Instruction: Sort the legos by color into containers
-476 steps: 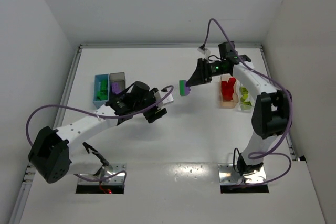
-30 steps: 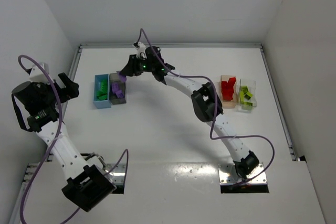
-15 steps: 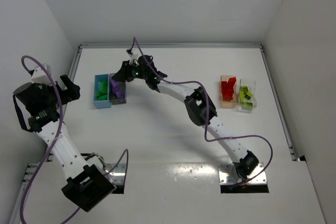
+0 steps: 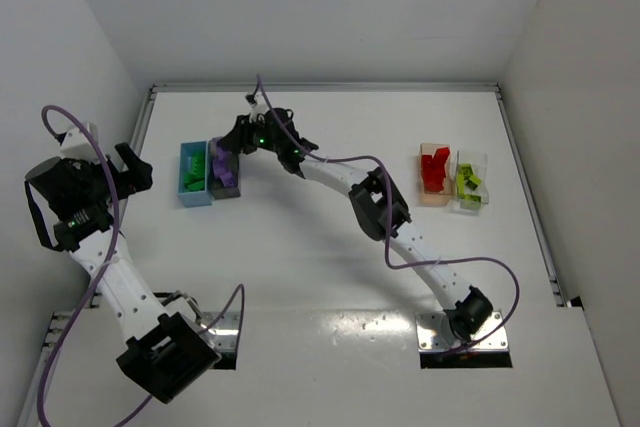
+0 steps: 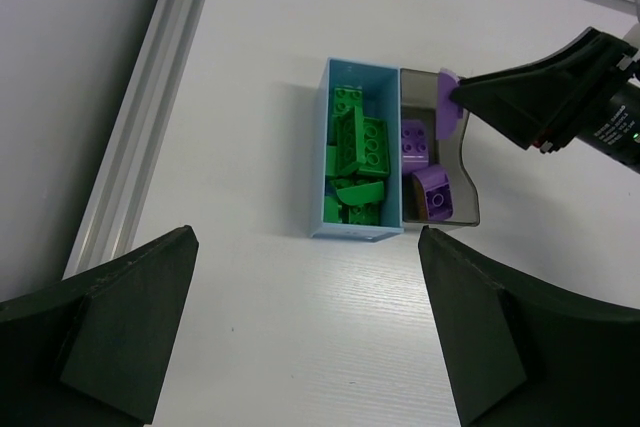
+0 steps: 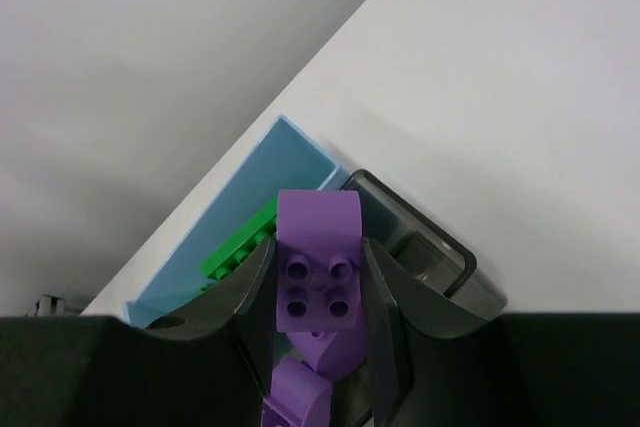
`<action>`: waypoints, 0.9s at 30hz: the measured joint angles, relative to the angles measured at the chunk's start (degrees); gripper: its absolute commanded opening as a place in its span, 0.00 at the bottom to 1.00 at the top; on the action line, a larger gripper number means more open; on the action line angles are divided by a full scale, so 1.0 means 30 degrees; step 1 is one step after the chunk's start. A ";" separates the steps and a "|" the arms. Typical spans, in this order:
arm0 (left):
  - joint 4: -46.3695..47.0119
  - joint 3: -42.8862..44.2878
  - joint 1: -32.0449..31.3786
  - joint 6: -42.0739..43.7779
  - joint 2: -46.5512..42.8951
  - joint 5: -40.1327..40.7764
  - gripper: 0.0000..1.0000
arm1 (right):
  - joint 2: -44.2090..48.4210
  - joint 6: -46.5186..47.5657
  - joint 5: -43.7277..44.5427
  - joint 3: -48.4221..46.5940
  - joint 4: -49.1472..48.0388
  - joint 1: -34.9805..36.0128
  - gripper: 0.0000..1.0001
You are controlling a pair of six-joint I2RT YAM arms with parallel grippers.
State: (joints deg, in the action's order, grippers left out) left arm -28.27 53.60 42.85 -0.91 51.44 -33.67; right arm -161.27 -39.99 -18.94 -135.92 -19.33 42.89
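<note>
We see a white bench with four bins in two pairs, well apart. The right arm reaches across the bench to the left-hand pair. The left arm is raised at the left side, its camera looking down on that same pair.

The left claw is spread wide and has nothing in it, with the two bins showing between its fingers. The right claw is closed onto a purple brick, one finger on each side, studs facing the wrist camera.

The light blue bin and the dark grey bin stand touching along their long sides. On the far right, the peach-orange bin and the clear bin stand just beside each other.

The held brick hangs over the far end of the dark grey bin, at its rim in the left wrist view. We cannot tell whether it touches the bin.

Green bricks are piled in the light blue bin. Two loose purple bricks lie in the dark grey one, directly under the claw. Red bricks sit in the peach-orange bin and yellow-green bricks in the clear one.
</note>
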 measured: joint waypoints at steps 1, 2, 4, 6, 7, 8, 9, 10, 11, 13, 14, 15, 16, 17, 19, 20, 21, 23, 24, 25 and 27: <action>0.0000 0.0000 0.0000 0.0007 0.0029 -0.0007 1.00 | 0.0000 0.0087 0.0109 -0.0073 -0.0051 0.0007 0.37; 0.0000 0.0000 0.0000 0.0015 0.0058 0.0000 1.00 | -0.0007 0.0226 0.0168 -0.0138 -0.0117 0.0007 0.46; 0.0000 -0.0007 0.0000 0.0015 0.0080 0.0000 1.00 | 0.0000 0.0474 0.0299 -0.0211 -0.0277 0.0007 0.57; 0.0000 -0.0007 0.0000 0.0022 0.0080 0.0000 1.00 | 0.0000 0.0772 0.0386 -0.0240 -0.0393 0.0007 0.67; 0.0000 -0.0007 0.0000 0.0022 0.0080 0.0000 1.00 | 0.0000 0.0940 0.0452 -0.0240 -0.0415 0.0000 0.68; 0.0000 -0.0015 0.0000 0.0022 0.0080 0.0000 1.00 | 0.0000 0.1093 0.0503 -0.0240 -0.0430 0.0007 0.72; 0.0000 -0.0015 0.0000 0.0022 0.0080 0.0000 1.00 | 0.0000 0.1319 0.0576 -0.0240 -0.0408 0.0029 0.72; 0.0000 -0.0015 0.0000 0.0029 0.0080 -0.0007 1.00 | 0.0000 0.1450 0.0648 -0.0240 -0.0408 0.0036 0.72; 0.0000 -0.0015 0.0000 0.0029 0.0080 -0.0044 1.00 | 0.0000 0.1617 0.0678 -0.0240 -0.0401 0.0036 0.72; -0.0073 -0.0015 0.0000 0.0175 0.0124 -0.0284 1.00 | 0.0007 0.1865 0.0699 -0.0240 -0.0379 0.0066 0.72; -0.0211 -0.0015 0.0000 0.0240 0.0182 -0.0481 1.00 | 0.0029 0.1967 0.0692 -0.0240 -0.0262 0.0073 0.73; -0.0379 -0.0007 0.0000 0.0321 0.0306 -0.0707 1.00 | 0.0109 0.2106 0.0685 -0.0240 0.0022 0.0073 0.73; -0.0554 0.0007 0.0000 0.0408 0.0466 -0.0962 1.00 | 0.0240 0.2412 0.0670 -0.0211 0.0466 0.0066 0.73; -0.0729 0.0044 0.0000 0.0474 0.0678 -0.1246 1.00 | 0.0503 0.2739 0.0678 -0.0131 0.0947 0.0029 0.73; -0.0940 0.0080 -0.0007 0.0583 0.1239 -0.1989 1.00 | 0.1515 0.3840 0.0743 0.0437 0.2484 -0.0036 0.75; -0.1049 0.0080 -0.0044 0.0619 0.1508 -0.2331 1.00 | 0.2295 0.4466 0.0823 0.0867 0.3366 -0.0080 0.75; -0.1129 0.0080 -0.0182 0.0627 0.1756 -0.2586 1.00 | 0.3279 0.5078 0.0874 0.1501 0.4087 -0.0168 0.75; -0.1166 0.0080 -0.0911 0.0576 0.2215 -0.2856 1.00 | 0.5588 0.6200 0.1020 0.2820 0.5821 -0.0466 0.75; -0.1173 0.0102 -0.1523 0.0554 0.2382 -0.2885 1.00 | 0.7067 0.6776 0.1093 0.3621 0.6637 -0.0743 0.75; -0.1115 0.0124 -0.2535 0.0474 0.2586 -0.2747 1.00 | 0.8429 0.7257 0.1158 0.4284 0.7344 -0.1071 0.75; -0.0903 0.0153 -0.4728 0.0233 0.2958 -0.2251 1.00 | 1.1409 0.8109 0.1202 0.6193 0.8225 -0.1960 0.75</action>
State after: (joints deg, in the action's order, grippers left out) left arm -30.98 54.06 28.67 -0.21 60.31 -40.42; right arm -127.04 -15.66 -15.33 -117.34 5.34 37.01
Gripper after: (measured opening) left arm 0.995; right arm 0.744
